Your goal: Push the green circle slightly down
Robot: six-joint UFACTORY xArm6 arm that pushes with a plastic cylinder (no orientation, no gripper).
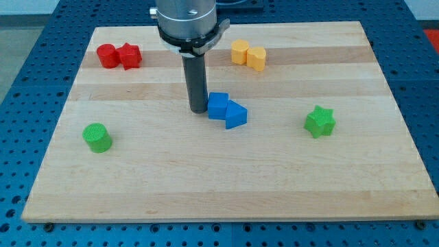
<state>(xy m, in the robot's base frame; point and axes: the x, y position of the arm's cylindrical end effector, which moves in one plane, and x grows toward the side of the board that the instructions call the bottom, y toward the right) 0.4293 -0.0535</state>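
My tip (198, 110) touches the blue blocks (226, 110) on its right. Bare worktop (151, 171) lies between it and the green circle (97, 137).

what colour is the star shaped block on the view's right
Green: the star block shows clearly in the camera view.

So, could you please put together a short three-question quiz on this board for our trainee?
1. True or false: my tip touches the green circle block.
2. Which block lies nearest my tip? A) green star block B) blue cube block C) red blocks
3. Fill in: the two yellow blocks sit near the wooden board's ____ edge in the view.

Key: 1 false, the tip stands far to the view's right of it, beside the blue blocks. 2 B. 3 top.
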